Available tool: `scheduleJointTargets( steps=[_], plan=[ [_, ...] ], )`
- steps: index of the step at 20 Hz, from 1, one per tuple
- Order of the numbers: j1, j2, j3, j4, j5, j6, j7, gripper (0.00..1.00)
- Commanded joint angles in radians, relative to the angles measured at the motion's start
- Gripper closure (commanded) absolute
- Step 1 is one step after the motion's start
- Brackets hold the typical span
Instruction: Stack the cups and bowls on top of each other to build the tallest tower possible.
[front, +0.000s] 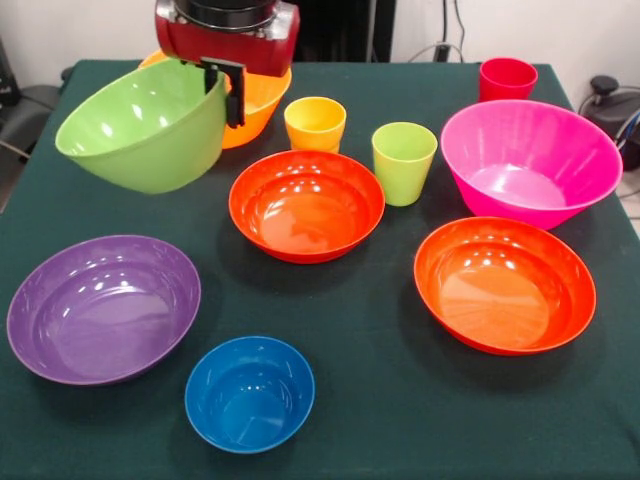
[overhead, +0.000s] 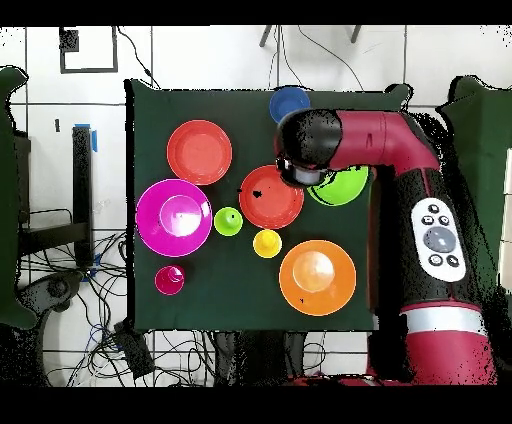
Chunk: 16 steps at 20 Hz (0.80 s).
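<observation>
My gripper is shut on the rim of the lime-green bowl, which hangs tilted above the table's far left; the bowl also shows in the overhead view, partly under the arm. Behind it sits the deep orange bowl. The yellow-orange cup, lime green cup and red cup stand upright. The magenta bowl, two red-orange bowls, purple bowl and small blue bowl each sit alone. No tower is in view.
A dark green cloth covers the table. The arm reaches over the right side of the overhead view and hides the purple bowl there. Cables lie on the floor beyond the table's edges.
</observation>
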Motion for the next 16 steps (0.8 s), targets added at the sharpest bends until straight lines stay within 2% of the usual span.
scheduleJointTargets(
  steps=[1,6,10,16],
  plan=[
    [0.079,0.099,0.041,-0.148,0.008,0.124,-0.02,1.0],
    [0.146,0.127,0.045,-0.261,0.018,0.225,-0.021,1.0],
    [0.192,0.161,0.056,-0.341,0.031,0.258,-0.014,1.0],
    [0.231,0.264,0.071,-0.493,0.02,0.283,-0.056,1.0]
  ],
)
